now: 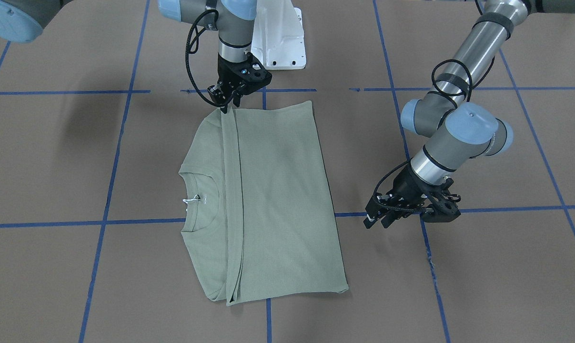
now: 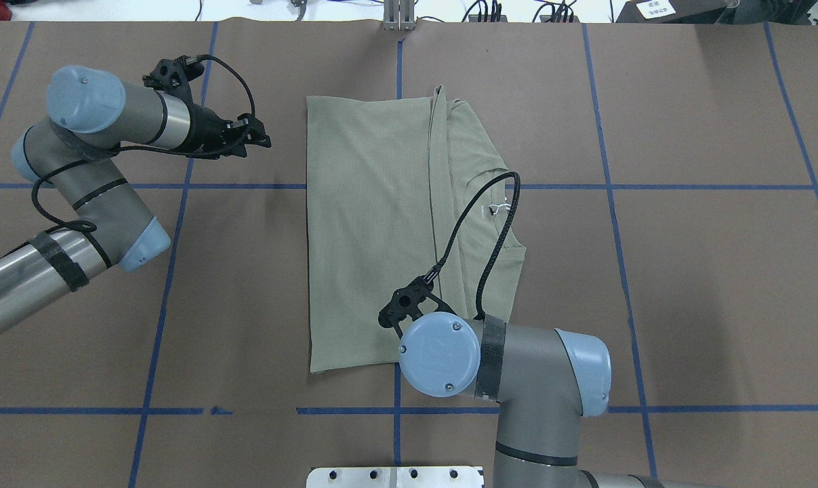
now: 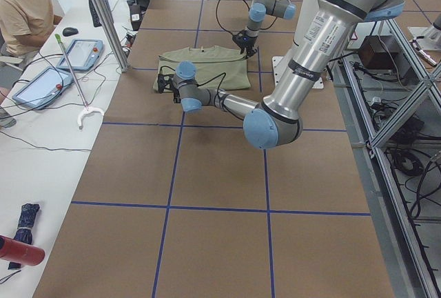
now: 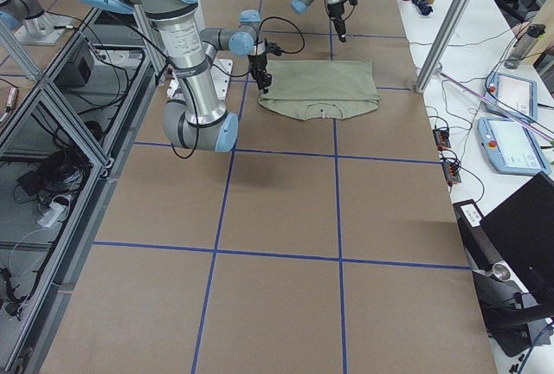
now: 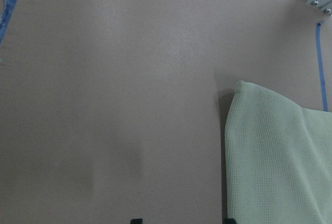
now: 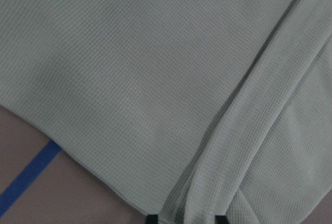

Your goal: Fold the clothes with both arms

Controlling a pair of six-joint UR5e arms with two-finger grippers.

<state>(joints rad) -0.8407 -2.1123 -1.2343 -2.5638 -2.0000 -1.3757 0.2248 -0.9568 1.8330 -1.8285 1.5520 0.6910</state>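
Note:
The sage-green shirt point(image 1: 277, 190) point(image 2: 368, 237) lies flat on the brown table, folded into a rectangle, with its sleeves tucked in. Its collar point(image 1: 206, 200) and white neck label sit beside a lengthwise fold. My right gripper point(image 1: 229, 105) points down at the shirt's edge nearest the robot. In the right wrist view its fingertips point(image 6: 150, 218) stand apart, with the layered fold point(image 6: 233, 130) between them. My left gripper point(image 1: 375, 221) point(image 2: 263, 139) hovers off the shirt's side. It is open and empty in the left wrist view, with a shirt corner point(image 5: 280, 156) beside it.
The white base pedestal point(image 1: 280, 43) stands just behind the shirt. Blue tape lines point(image 1: 139, 221) grid the table. A person point(image 3: 24, 8) sits at a side desk with tablets point(image 3: 79, 53). The same tablets point(image 4: 515, 145) show in the right view.

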